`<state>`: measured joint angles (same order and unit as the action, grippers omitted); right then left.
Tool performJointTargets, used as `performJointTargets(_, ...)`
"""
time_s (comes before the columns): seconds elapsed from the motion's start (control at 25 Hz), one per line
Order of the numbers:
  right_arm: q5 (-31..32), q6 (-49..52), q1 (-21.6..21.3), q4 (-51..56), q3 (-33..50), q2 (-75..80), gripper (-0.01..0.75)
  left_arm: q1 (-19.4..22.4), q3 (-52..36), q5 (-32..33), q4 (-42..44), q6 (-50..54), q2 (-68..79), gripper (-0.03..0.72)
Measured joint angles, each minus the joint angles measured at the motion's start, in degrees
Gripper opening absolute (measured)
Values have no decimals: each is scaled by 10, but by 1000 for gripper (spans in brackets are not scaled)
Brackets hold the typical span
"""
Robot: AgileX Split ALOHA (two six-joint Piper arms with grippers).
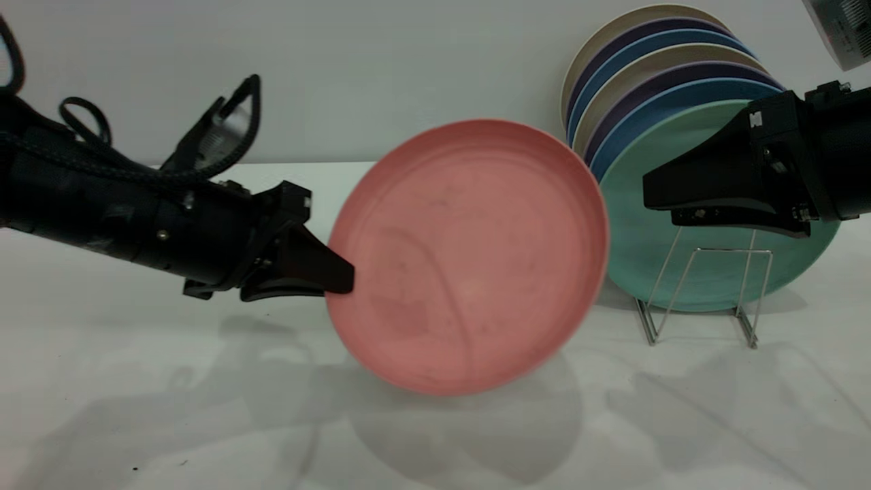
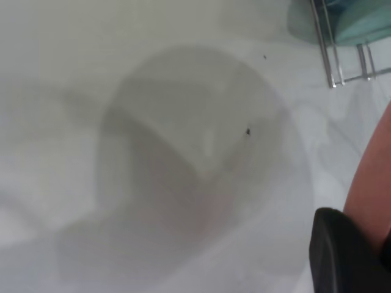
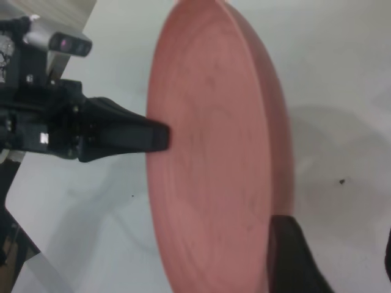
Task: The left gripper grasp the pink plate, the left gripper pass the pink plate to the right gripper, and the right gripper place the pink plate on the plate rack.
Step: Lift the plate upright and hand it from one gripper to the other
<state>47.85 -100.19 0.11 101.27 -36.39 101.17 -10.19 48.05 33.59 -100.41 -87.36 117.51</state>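
Standing on edge in the air above the white table [image 1: 102,408], the pink plate [image 1: 469,255] is held with its face toward the exterior camera and its lower rim clear of the tabletop, a shadow being cast beneath it. The coming handover is judged to turn on one relation: the free rim of the plate lies on the side toward the right gripper [image 1: 656,197], which is poised at about the height of the plate's upper half, apart from the rim, with a gap between them. That gripper is seen in front of the mint-green plate [image 1: 633,258], the nearest of a row of blue, purple and beige plates standing on the plate rack [image 1: 701,292]. In its wrist view one black finger is seen near the plate's edge, and a second finger only at the margin, so its fingers are taken to be spread, with nothing held.

On the opposite rim, the left gripper [image 1: 343,275] is closed on the pink plate, its tapered fingers pinching the edge from both faces. The rack lies beyond the right gripper, so the right arm is the nearer to it.

The plate is seen as round, salmon-pink and matte, with a shallow raised rim, concentric rings on its face and faint dark scuffs.
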Motion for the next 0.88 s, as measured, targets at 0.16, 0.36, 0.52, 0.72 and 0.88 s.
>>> performJointTargets(0.16,6,0,0,0,0,0,393,-19,19,-3,-1,10,0,14)
performJointTargets(0.36,15,0,0,0,0,0,393,-45,34,-6,-1,16,0,14)
performJointTargets(0.52,15,0,0,0,0,0,393,-62,40,-8,-1,19,0,14)
performJointTargets(0.72,15,0,0,0,0,0,321,-66,42,13,-1,21,0,14)
performJointTargets(0.88,16,0,0,0,0,0,227,-66,42,36,-1,16,0,14)
